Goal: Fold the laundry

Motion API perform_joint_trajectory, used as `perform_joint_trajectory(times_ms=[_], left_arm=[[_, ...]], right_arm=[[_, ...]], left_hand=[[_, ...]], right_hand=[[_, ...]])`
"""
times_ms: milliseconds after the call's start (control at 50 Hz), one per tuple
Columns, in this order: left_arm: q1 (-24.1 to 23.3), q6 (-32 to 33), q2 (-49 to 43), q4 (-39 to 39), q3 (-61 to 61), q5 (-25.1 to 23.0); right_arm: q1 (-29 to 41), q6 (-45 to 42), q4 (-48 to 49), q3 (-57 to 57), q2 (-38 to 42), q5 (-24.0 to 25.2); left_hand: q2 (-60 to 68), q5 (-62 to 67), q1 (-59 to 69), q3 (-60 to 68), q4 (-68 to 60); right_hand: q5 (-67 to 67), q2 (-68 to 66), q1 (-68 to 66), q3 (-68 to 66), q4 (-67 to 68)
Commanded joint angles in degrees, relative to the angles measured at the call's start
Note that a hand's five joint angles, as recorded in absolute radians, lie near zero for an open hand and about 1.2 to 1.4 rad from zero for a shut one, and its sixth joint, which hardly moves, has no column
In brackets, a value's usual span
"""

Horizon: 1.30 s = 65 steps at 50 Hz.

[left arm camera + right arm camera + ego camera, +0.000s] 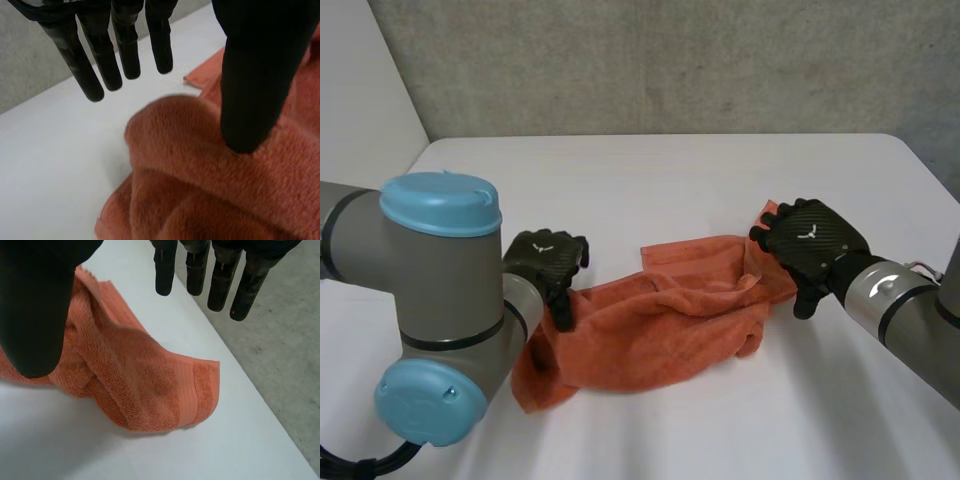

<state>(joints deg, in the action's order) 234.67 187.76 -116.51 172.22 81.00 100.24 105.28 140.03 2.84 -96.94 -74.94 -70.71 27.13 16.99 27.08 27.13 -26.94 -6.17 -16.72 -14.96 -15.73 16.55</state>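
- The left hand (545, 262) is spread wide: its fingers (102, 60) run straight and hang over bare table, well apart from the thumb (255, 85).
- That thumb's tip presses down on a rounded ridge of the towel (660, 320); nothing is pinched.
- The right hand (812, 243) is likewise spread, with straight fingers (220, 280) held off from its thumb (35, 315), and it clamps nothing.
- In the head view this hand sits over the towel's right end, back of the hand up; in its wrist view a towel corner lies on the table beneath the gap between thumb and fingers.
- The towel is orange terry cloth with a thick, soft, looped pile and a flat woven band (187, 390) near the hem of that corner.
- It lies crumpled in a long bunched strip between the two hands, with rolled folds along its length and the left end drooping toward the table's near side.
- The table (650, 180) is smooth and white with a rounded far corner.
- The left arm (440, 300) reaches in from the near left, the right arm (900, 310) from the near right.
- Behind stands a rough grey wall (670, 60).
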Motion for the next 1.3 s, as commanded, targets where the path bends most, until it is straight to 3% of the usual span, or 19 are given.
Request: perform_joint_trajectory(times_ms=[20, 40, 80, 140, 180, 220, 240, 260, 360, 440, 480, 520, 620, 880, 1100, 1140, 1160, 1200, 1300], left_arm=[[1.14, -0.11, -4.77, -0.39, -0.84, -0.22], [1.14, -0.11, -4.77, -0.39, -0.84, -0.22], [1.32, -0.02, -5.56, -0.39, -0.67, -0.22], [1.41, 0.06, -5.57, -0.05, -0.76, 0.22], [1.41, 0.06, -5.13, 0.22, -0.84, 0.22], [1.49, 0.06, -4.78, 0.83, -1.37, 0.14], [1.84, 0.06, -4.17, 2.14, -2.41, 0.14], [1.84, 0.06, -4.16, 2.15, -2.43, 0.14], [2.90, 0.24, -2.31, 9.36, -6.12, 0.05], [5.09, 3.65, 0.40, 20.83, -11.72, 0.05], [6.06, 5.07, 1.90, 26.15, -12.88, 0.05], [7.99, 7.35, 5.14, 38.13, -12.89, 0.31], [9.49, 7.80, 8.14, 50.82, -9.74, 0.58], [9.76, 7.54, 8.23, 45.84, 11.87, 0.40], [8.00, 7.71, 7.53, 40.05, 25.70, 0.40], [7.65, 7.71, 7.97, 38.56, 25.53, 0.40], [7.30, 7.62, 8.32, 37.15, 25.35, 0.49], [7.12, 7.54, 8.93, 36.00, 25.17, 0.57], [7.21, 7.62, 12.44, 33.97, 25.00, 0.40]], right_arm=[[-0.51, -5.03, -1.52, 6.15, 8.15, 3.48], [-0.42, -5.55, -2.82, 7.72, 9.98, 4.17], [-0.16, -6.08, -4.33, 9.49, 11.84, 4.97], [0.10, -6.87, -7.14, 12.83, 15.27, 6.90], [0.19, -7.23, -7.84, 14.59, 16.94, 7.87], [0.28, -7.40, -8.72, 18.70, 19.91, 8.92], [0.28, -7.40, -8.72, 18.72, 19.93, 8.93], [0.28, -7.40, -8.90, 20.89, 21.14, 9.27], [0.46, -4.77, -8.28, 32.16, 22.56, 6.29], [0.54, 5.04, -1.12, 43.39, 20.81, -3.26], [0.46, 8.65, 3.53, 44.11, 18.63, -5.64], [0.37, 12.02, 8.33, 43.41, 15.53, -7.25], [-0.07, 19.05, 18.61, 36.82, 8.59, -9.18], [0.54, 16.16, 16.69, 7.94, 4.36, -6.81], [-0.16, 8.77, 1.21, 4.92, 9.82, -7.42], [-0.07, 9.21, -1.25, 5.97, 9.64, -6.98], [-0.07, 9.21, -1.25, 5.97, 9.64, -6.98], [-0.25, 9.21, -1.78, 6.85, 8.33, -7.24], [-0.25, 9.30, -2.74, 7.20, 4.73, -6.89]], left_hand=[[16.52, 16.66, 16.57, 16.52, -16.71], [16.56, 16.70, 16.61, 16.56, -16.74], [35.11, 35.25, 35.16, 35.12, -35.30], [49.80, 49.94, 49.85, 49.80, -49.98], [52.84, 52.98, 52.89, 52.84, -53.03], [52.87, 53.01, 52.92, 52.87, -53.06], [52.87, 53.01, 52.92, 52.87, -53.06], [52.87, 53.01, 52.92, 52.87, -53.06], [52.87, 53.01, 52.92, 52.87, -53.06], [52.87, 53.01, 52.92, 52.87, -53.06], [52.87, 53.01, 52.92, 52.87, -53.06], [52.87, 53.01, 52.92, 52.87, -53.06], [52.87, 53.01, 52.92, 52.87, -53.06], [52.87, 53.01, 52.92, 52.87, -53.06], [52.87, 53.01, 52.92, 52.87, -53.06], [52.87, 53.01, 52.92, 52.87, -53.06], [52.87, 53.01, 52.92, 52.87, -53.06], [52.87, 53.01, 52.92, 52.87, -53.06], [52.87, 53.01, 52.92, 52.87, -53.06]], right_hand=[[0.20, 0.75, -1.01, -0.24, -0.58], [-0.13, 0.42, -1.34, -0.57, -0.25], [-0.81, -0.26, -2.02, -1.25, 0.43], [-6.86, -6.31, -8.07, -7.30, 6.48], [-15.44, -14.89, -16.65, -15.88, 15.06], [-45.36, -44.81, -46.56, -45.79, 44.98], [-45.55, -45.00, -46.76, -45.99, 45.17], [-63.65, -63.09, -64.85, -64.08, 63.26], [-63.83, -63.28, -65.04, -64.27, 63.45], [-63.83, -63.28, -65.04, -64.27, 63.45], [-63.83, -63.28, -65.04, -64.27, 63.45], [-63.83, -63.28, -65.04, -64.27, 63.45], [-63.83, -63.28, -65.04, -64.27, 63.45], [-63.83, -63.28, -65.04, -64.27, 63.45], [-63.83, -63.28, -65.04, -64.27, 63.45], [-47.84, -47.29, -49.05, -48.28, 47.46], [-47.74, -47.19, -48.95, -48.18, 47.36], [-27.62, -27.07, -28.82, -28.05, 27.23], [-23.36, -22.81, -24.57, -23.80, 22.98]])
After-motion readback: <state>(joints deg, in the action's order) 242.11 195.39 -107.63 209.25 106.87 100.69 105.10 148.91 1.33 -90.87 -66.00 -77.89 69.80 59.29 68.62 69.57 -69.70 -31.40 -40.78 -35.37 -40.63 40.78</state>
